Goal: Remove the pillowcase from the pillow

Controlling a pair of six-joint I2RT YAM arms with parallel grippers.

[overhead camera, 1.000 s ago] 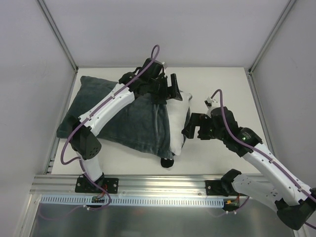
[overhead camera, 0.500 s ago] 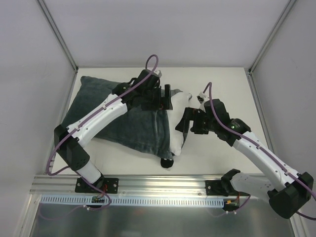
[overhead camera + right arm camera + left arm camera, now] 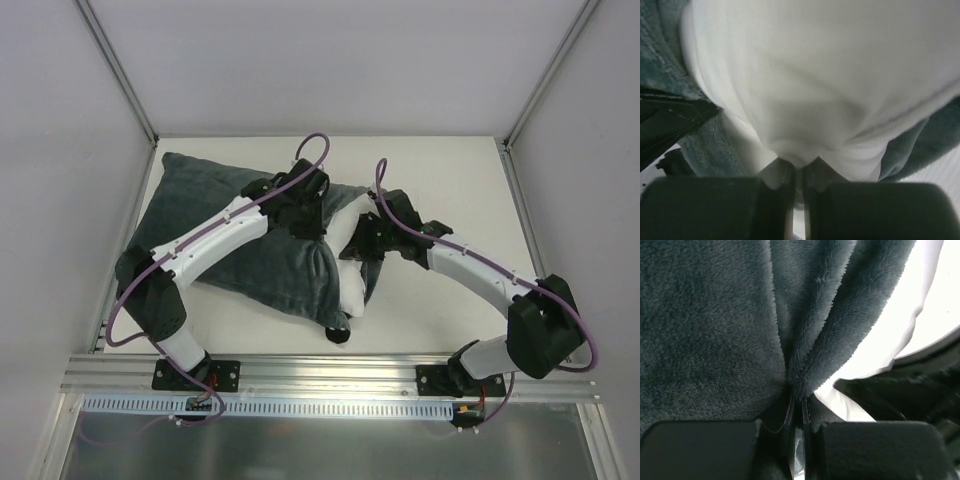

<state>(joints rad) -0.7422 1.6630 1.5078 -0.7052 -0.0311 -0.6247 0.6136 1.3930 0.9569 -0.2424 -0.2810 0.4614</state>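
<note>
The dark grey-teal plush pillowcase [image 3: 230, 250] covers most of the pillow and lies on the left half of the table. The white pillow [image 3: 352, 290] pokes out of its open right end. My left gripper [image 3: 312, 228] is shut on a pinched fold of the pillowcase [image 3: 790, 330] near that opening. My right gripper [image 3: 352, 245] is shut on the exposed white pillow [image 3: 820, 90], its jaws pressing a bunched fold of the white fabric. The two grippers sit close together over the opening.
The white table [image 3: 450, 170] is boxed in by grey walls and metal frame posts [image 3: 125, 75]. A small black piece [image 3: 338, 332] lies at the pillowcase's near corner. The aluminium rail [image 3: 320, 370] with both arm bases runs along the near edge.
Both grippers came down onto the open end of the pillowcase and shut, the left on the plush cover, the right on the white pillow. The right arm swung left toward the pillow.
</note>
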